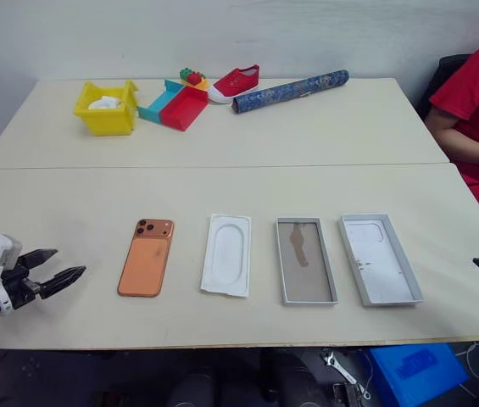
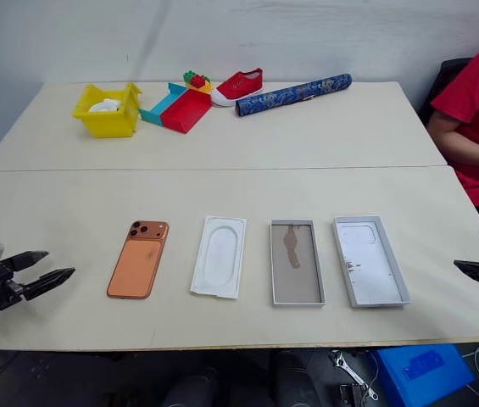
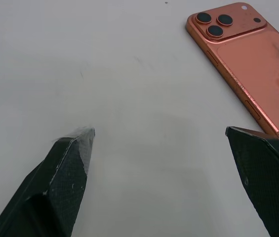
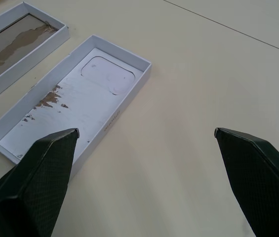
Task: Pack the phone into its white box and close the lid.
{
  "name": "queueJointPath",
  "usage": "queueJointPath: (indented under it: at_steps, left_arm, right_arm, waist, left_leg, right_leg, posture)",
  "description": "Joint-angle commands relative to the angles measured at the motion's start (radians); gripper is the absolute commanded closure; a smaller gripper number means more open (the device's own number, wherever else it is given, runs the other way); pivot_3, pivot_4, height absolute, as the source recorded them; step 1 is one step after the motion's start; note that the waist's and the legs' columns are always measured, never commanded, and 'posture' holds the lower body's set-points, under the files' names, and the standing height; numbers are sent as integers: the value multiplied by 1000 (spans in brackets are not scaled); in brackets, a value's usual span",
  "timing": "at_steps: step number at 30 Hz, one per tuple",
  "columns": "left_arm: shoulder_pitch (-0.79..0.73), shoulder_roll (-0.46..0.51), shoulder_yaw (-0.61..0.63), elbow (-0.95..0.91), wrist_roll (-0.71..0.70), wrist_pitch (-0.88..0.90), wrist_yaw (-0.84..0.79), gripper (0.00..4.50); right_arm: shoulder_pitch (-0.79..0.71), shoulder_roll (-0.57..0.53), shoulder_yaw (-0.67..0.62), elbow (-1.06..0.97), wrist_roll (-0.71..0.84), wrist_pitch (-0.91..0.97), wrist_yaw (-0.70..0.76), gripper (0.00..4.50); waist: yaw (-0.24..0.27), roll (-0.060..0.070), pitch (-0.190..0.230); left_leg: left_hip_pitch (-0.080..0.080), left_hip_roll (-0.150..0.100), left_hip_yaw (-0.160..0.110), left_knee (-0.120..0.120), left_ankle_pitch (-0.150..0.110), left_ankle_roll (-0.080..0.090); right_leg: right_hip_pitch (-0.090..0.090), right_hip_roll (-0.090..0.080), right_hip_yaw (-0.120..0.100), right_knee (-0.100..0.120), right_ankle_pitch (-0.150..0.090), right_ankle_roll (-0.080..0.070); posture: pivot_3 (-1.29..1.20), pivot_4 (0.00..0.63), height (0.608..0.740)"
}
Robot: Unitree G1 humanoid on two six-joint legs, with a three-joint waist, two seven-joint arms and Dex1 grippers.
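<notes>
The phone [image 1: 147, 256] lies camera side up on the table [image 1: 247, 144], leftmost in a row of 4 with the moulded insert [image 1: 226, 254], the white box [image 1: 306, 259] and the lid [image 1: 379, 259]. The left gripper [image 1: 57, 273] hovers beside it, spread wide and empty; the right gripper [image 4: 144, 136], equally wide and empty, hangs near the lid. The phone looks stiff, smooth and probably slippery, lying flat, so pinching across its 2 long edges seems safest.
</notes>
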Motion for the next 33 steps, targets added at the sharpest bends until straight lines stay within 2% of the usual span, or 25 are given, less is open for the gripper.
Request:
queueJointPath:
  at_steps: [1, 6, 11, 14, 19, 24, 28, 33]
  left_arm:
    - [-11, 23, 2, -14, 4, -5, -6, 26]
    - [-45, 26, -10, -55, -42, 74, -9, 26]
    - [-109, 52, -60, -184, -161, 264, -61, 26]
    - [-134, 69, -110, -247, -202, 320, -101, 26]
    - [-203, 43, -166, -329, -323, 446, -104, 26]
    - [-256, 58, -277, -416, -423, 629, -90, 26]
    - [-317, 68, -329, -399, -481, 801, -40, 26]
    - [-427, 17, -427, -364, -498, 991, 47, 26]
  right_arm:
    - [-13, 4, -34, -8, -2, -21, -12, 0]
    - [-14, 7, -32, -46, -2, -30, -28, 0]
    - [14, 27, -48, -228, 53, 52, -31, 0]
    - [39, 42, -70, -363, 101, 129, -47, 0]
    - [76, 65, -102, -565, 170, 236, -88, 0]
    - [73, 89, -66, -797, 269, 310, -147, 0]
    - [63, 108, -19, -940, 310, 321, -209, 0]
    - [40, 109, 49, -1030, 342, 323, -260, 0]
  waist:
    - [0, 0, 0]
    - [0, 0, 0]
    - [1, 0, 0]
    - [0, 0, 0]
    - [0, -1, 0]
    - [1, -1, -1]
    - [2, -3, -1]
    - [6, -4, -1]
  left_leg:
    - [0, 0, 0, 0, 0, 0]
    - [0, 0, 0, 0, 0, 0]
    - [0, 0, 0, 1, 0, -1]
    - [0, 0, 0, 1, 1, -1]
    - [-1, 0, -1, 1, 1, -1]
    - [0, 0, -1, 2, 1, -2]
    - [0, 0, -2, 2, 3, -5]
    - [0, -1, -2, 4, 5, -8]
  right_leg:
    - [0, 0, 0, 0, 0, 0]
    - [0, 0, 0, 0, 0, 0]
    - [0, 0, 0, 4, 1, 1]
    - [0, 0, 0, 5, 1, 2]
    - [0, 0, -1, 5, 1, 2]
    - [0, 0, -1, 6, 1, 3]
    - [0, 1, -1, 6, 1, 4]
    - [0, 1, -1, 5, 1, 5]
  posture:
    - [0, 150, 740]
    - [0, 150, 740]
    - [0, 150, 740]
    - [0, 150, 740]
    - [0, 150, 740]
    - [0, 150, 740]
    - [0, 150, 740]
    - [0, 150, 740]
